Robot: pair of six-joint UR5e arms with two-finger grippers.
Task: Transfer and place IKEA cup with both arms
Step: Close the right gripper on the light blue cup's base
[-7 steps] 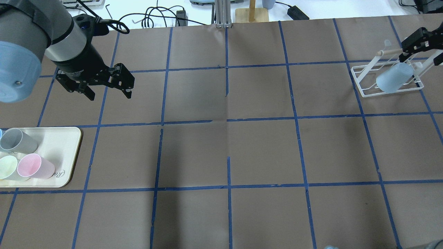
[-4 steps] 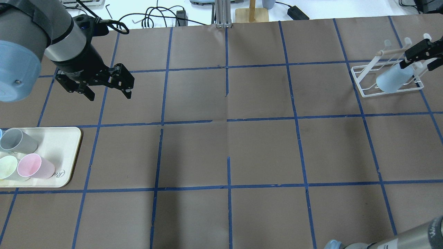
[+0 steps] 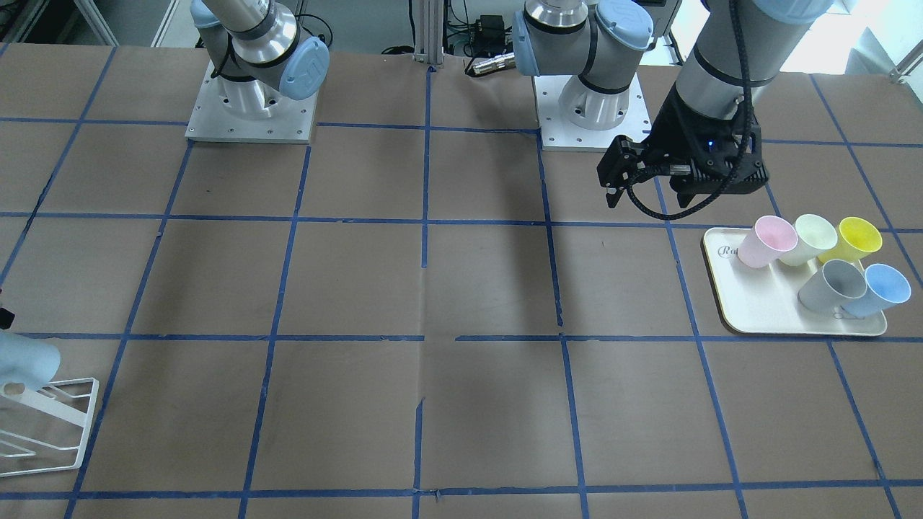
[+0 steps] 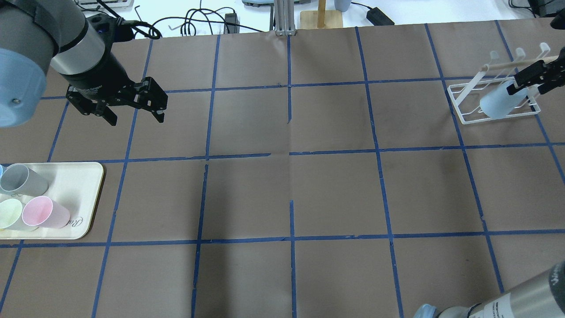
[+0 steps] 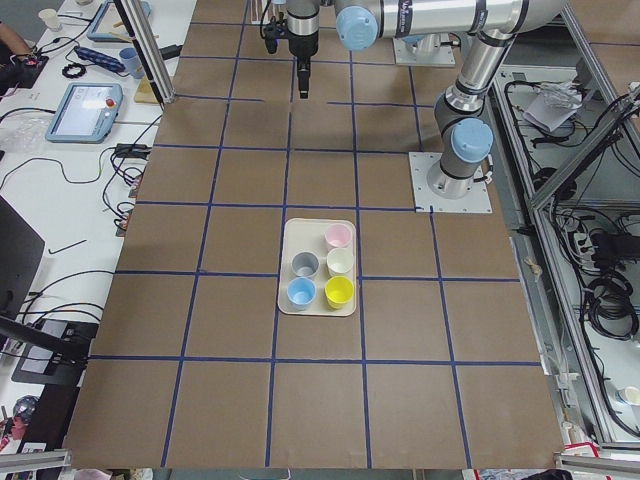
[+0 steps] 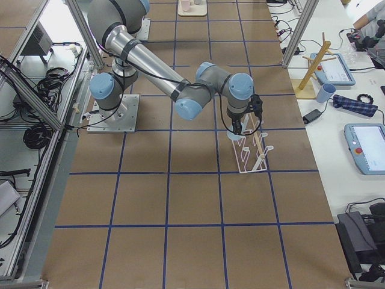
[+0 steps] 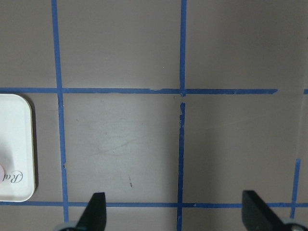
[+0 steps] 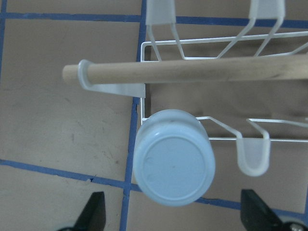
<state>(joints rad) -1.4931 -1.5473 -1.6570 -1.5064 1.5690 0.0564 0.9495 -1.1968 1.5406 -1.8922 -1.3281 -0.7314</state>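
Note:
The light-blue IKEA cup [image 4: 499, 104] hangs upside down, tilted, on a white wire rack [image 4: 463, 99] at the table's far right. The front view shows it at the left edge [image 3: 25, 360]. In the right wrist view its round base [image 8: 173, 163] faces the camera below the rack's wooden rod [image 8: 192, 70]. My right gripper [image 4: 540, 81] is open and hovers just above the cup without touching it; its fingertips [image 8: 94, 211] stand wide apart. My left gripper [image 4: 132, 115] is open and empty above bare table, as the front view [image 3: 649, 194] also shows.
A cream tray [image 4: 84, 176] at the near left holds several pastel cups, among them a grey cup [image 4: 22, 179], a pink cup [image 4: 44, 212] and a blue cup [image 3: 883, 288]. The left wrist view shows the tray's corner [image 7: 14, 144]. Cables and a wooden stand [image 4: 322, 17] lie beyond the far edge.
My right gripper has come down towards the cup on the rack. My left gripper has hardly moved.

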